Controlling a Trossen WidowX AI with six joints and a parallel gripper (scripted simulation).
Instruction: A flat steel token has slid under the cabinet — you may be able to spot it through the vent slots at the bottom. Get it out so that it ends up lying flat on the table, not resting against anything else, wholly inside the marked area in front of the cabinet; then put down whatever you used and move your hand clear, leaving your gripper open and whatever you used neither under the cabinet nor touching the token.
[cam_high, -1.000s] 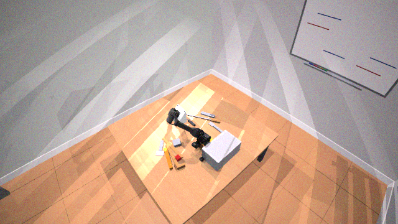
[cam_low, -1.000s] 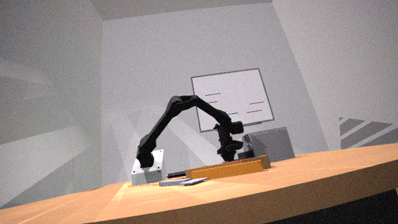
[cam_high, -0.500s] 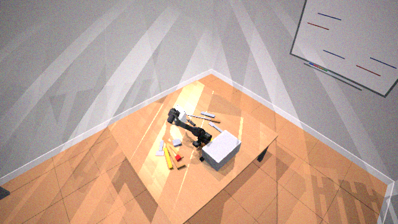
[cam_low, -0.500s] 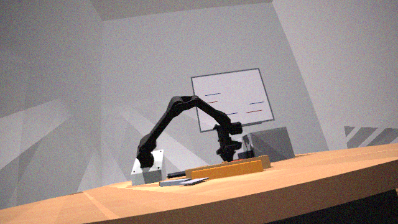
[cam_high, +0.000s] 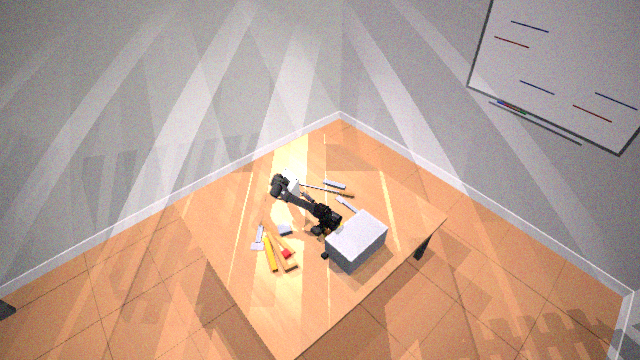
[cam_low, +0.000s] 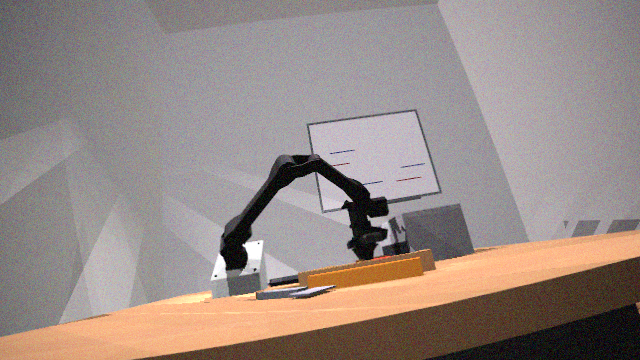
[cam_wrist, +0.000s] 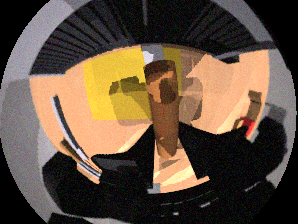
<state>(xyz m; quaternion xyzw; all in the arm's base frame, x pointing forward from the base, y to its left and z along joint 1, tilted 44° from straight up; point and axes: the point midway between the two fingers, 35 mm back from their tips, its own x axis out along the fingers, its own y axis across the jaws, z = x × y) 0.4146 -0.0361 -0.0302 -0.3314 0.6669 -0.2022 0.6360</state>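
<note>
Your gripper (cam_wrist: 160, 156) is clamped on a brown wooden stick (cam_wrist: 162, 112) that runs forward over the table (cam_high: 380, 200), beside the yellow marked area (cam_wrist: 109, 92), toward the cabinet's slotted base (cam_wrist: 133, 23). You cannot tell where the token lies. The cabinet (cam_high: 357, 240) sits near the table's edge.

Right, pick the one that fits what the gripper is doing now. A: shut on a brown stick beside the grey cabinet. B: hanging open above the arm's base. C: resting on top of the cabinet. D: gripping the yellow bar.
A: the wrist view shows a brown stick clamped in the gripper, low beside the grey cabinet.
</note>
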